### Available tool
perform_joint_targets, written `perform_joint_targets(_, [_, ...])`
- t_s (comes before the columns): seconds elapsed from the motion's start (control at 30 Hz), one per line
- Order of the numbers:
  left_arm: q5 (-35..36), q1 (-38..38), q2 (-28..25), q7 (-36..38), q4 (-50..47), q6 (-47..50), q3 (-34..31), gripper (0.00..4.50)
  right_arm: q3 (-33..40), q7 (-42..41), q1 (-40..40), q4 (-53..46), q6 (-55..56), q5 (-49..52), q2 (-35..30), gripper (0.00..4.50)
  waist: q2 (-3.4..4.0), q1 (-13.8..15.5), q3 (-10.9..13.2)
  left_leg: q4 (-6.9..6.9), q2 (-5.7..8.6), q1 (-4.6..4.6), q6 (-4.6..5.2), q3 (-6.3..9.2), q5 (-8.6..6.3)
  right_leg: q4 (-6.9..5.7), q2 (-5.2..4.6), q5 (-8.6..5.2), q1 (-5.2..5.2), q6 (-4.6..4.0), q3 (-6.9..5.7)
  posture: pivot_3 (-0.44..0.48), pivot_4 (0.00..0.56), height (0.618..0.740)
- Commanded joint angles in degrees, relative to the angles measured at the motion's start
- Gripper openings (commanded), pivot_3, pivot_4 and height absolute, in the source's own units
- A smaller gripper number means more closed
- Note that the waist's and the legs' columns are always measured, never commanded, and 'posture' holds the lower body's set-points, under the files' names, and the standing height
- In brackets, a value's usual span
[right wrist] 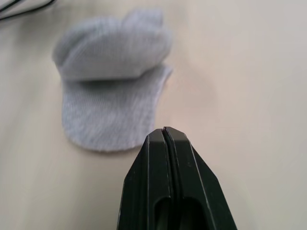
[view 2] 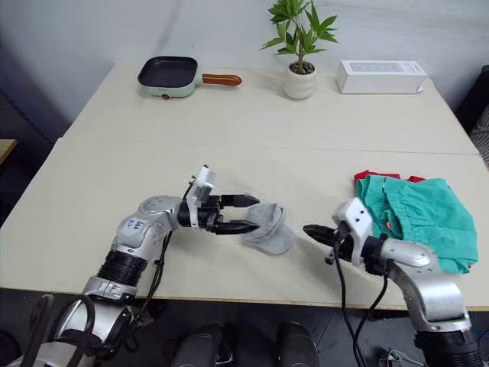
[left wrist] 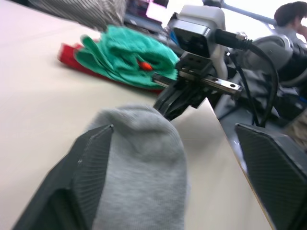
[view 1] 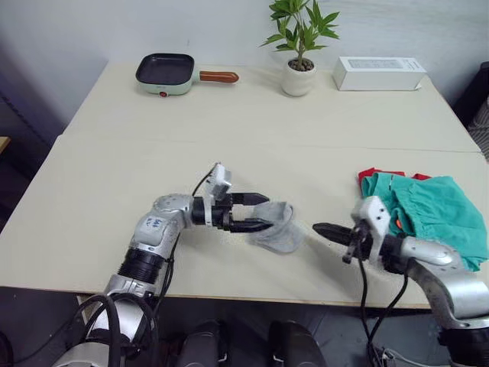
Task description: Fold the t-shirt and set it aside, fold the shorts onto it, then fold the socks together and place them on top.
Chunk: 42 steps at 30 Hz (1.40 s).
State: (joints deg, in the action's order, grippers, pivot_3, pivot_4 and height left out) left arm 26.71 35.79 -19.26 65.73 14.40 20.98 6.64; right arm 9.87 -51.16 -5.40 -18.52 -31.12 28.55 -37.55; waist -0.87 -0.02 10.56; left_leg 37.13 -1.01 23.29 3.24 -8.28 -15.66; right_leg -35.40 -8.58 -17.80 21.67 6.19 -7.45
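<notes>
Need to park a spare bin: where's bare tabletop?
Bare: the wide middle between the socks and the pan and plant, plus the table's left part. Crowded: near edge, both hands, and the shorts at right.

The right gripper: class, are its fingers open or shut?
Shut. In the right wrist view the right gripper has both black fingers pressed together, empty, short of the socks.

Silver arms, black tools w/ cables
</notes>
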Motion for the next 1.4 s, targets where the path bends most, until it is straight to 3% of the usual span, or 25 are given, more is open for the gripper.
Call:
perform_joint_targets(0.03, [-5.0, 0.3, -0.2, -3.0, 0.3, -6.8, 0.1, 2.63, 3.1, 0.2, -1.7, -4.8, -0.7, 6.8, 1.6, 0.00, 0.00, 0.1, 0.0, 0.01, 0.00, 0.00, 0.01, 0.00, 0.00, 0.00, 0.00, 0.00, -0.01, 0.00, -0.01, 0.000, 0.150, 0.740])
perform_joint_targets(0.17, [-9.8, 0.4, 1.3, -4.3, 2.3, -12.2, 2.7, 1.44, 0.1, 2.0, -4.3, -6.1, 0.7, 7.4, 4.6, 0.00, 0.00, 0.1, 0.0, 0.02, 0.03, 0.00, 0.06, -0.01, -0.03, 0.01, -0.01, 0.01, -0.02, 0.01, -0.01, 0.000, 0.150, 0.740])
perform_joint_targets(0.3, [-13.4, 0.6, 4.0, -5.4, 5.1, -14.4, 5.9, 0.15, -8.6, 6.4, -8.1, -3.1, 3.9, -0.2, 9.5, 0.00, 0.00, 0.1, 0.0, 0.01, 0.03, 0.01, 0.07, -0.01, -0.05, 0.01, -0.01, 0.01, 0.00, 0.01, -0.02, 0.000, 0.150, 0.740])
perform_joint_targets(0.33, [-14.7, 0.4, 4.4, -5.6, 5.5, -14.6, 7.0, 0.04, -10.7, 7.5, -8.8, -1.5, 5.0, -2.7, 10.4, 0.00, 0.00, 0.0, 0.0, 0.02, 0.03, 0.02, 0.06, -0.01, -0.05, 0.00, -0.01, 0.01, 0.02, 0.01, -0.02, 0.000, 0.150, 0.740])
perform_joint_targets(0.47, [-19.3, -1.1, 4.2, -6.1, 6.2, -16.5, 10.7, 0.04, -17.1, 8.9, -10.6, 4.2, 8.5, -9.2, 12.7, 0.00, 0.00, 0.0, 0.0, 0.02, 0.06, 0.04, 0.06, -0.02, -0.05, -0.04, -0.01, 0.01, 0.06, 0.01, -0.03, 0.000, 0.150, 0.740])
perform_joint_targets(0.63, [-20.8, -3.1, 4.4, -7.9, 5.6, -14.8, 11.2, 0.04, -19.2, 10.5, -10.3, 13.8, 13.4, -14.1, 14.8, 0.00, 0.01, -0.2, 0.0, 0.04, 0.06, 0.00, 0.07, -0.04, -0.05, -0.10, -0.01, 0.01, 0.03, 0.01, -0.02, 0.000, 0.150, 0.740])
perform_joint_targets(0.83, [-21.2, -4.2, 4.3, -9.1, 5.2, -14.0, 10.9, 0.04, -13.6, 12.2, -9.3, 21.5, 18.2, -12.9, 15.7, 0.00, 0.00, -0.1, 0.0, 0.07, 0.03, -0.10, 0.07, -0.02, -0.04, -0.11, -0.02, 0.01, -0.08, 0.01, -0.01, 0.000, 0.150, 0.740])
perform_joint_targets(1.13, [-20.0, -4.8, 4.9, -9.6, 4.8, -15.8, 9.5, 0.04, -4.1, 4.2, -5.8, 11.8, 11.1, 1.6, 11.2, 0.00, 0.02, -0.2, 0.0, 0.00, 0.02, -0.09, 0.07, 0.03, -0.06, -0.06, -0.05, 0.01, -0.08, 0.01, -0.02, 0.000, 0.150, 0.740])
perform_joint_targets(1.2, [-19.8, -4.6, 5.2, -9.5, 4.3, -16.3, 9.2, 0.04, -1.9, 4.0, -4.4, 8.2, 4.7, 6.7, 9.1, 0.00, 0.02, -0.1, 0.0, 0.00, -0.01, -0.09, 0.07, 0.02, -0.06, -0.06, -0.04, 0.01, -0.07, 0.01, -0.02, 0.000, 0.150, 0.740])
perform_joint_targets(1.27, [-19.6, -4.2, 5.4, -9.5, 3.4, -16.1, 9.0, 0.04, 2.3, 6.4, -2.9, 4.5, -8.9, 18.0, 6.2, 0.00, 0.03, 0.0, 0.0, 0.01, -0.01, -0.08, 0.09, 0.03, -0.06, -0.04, -0.05, 0.01, -0.07, 0.01, -0.02, 0.000, 0.150, 0.740])
perform_joint_targets(1.4, [-19.8, -3.8, 5.2, -9.1, 2.7, -16.0, 9.3, 0.00, 9.7, 17.3, -2.9, 6.2, -38.0, 42.8, -2.2, 1.21, 0.06, 0.2, 0.0, 0.04, 0.00, 0.01, 0.20, 0.14, -0.13, 0.07, -0.18, 0.01, -0.09, 0.00, -0.03, 0.000, 0.150, 0.740])
